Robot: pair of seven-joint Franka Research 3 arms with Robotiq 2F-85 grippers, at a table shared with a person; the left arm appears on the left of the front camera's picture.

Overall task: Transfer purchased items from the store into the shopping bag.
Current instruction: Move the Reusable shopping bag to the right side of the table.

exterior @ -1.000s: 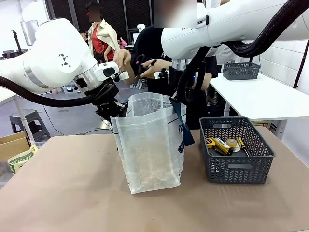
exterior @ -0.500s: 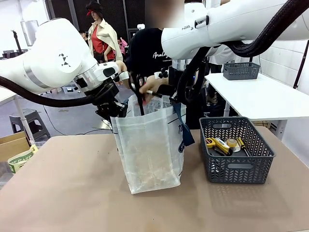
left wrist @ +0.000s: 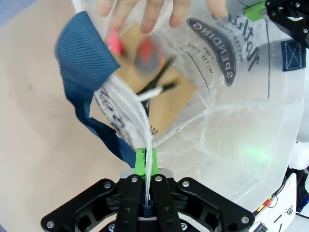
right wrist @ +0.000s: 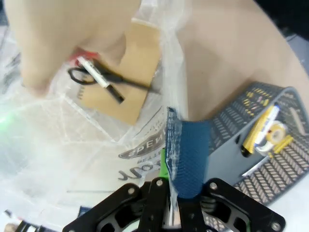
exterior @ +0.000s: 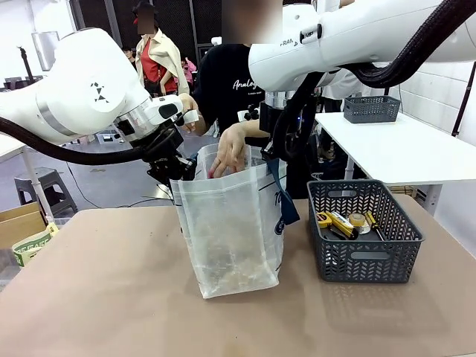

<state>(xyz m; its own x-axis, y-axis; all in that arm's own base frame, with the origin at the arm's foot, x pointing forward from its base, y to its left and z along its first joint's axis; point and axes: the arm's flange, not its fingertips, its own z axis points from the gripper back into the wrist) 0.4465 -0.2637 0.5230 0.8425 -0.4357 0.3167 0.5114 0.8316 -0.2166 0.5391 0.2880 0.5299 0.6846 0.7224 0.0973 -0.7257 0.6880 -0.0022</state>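
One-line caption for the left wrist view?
Left gripper pinches the shopping bag rim while a person's hand reaches in above the brown packet.

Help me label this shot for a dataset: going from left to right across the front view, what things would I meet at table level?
cardboard box → shopping bag → grey mesh basket
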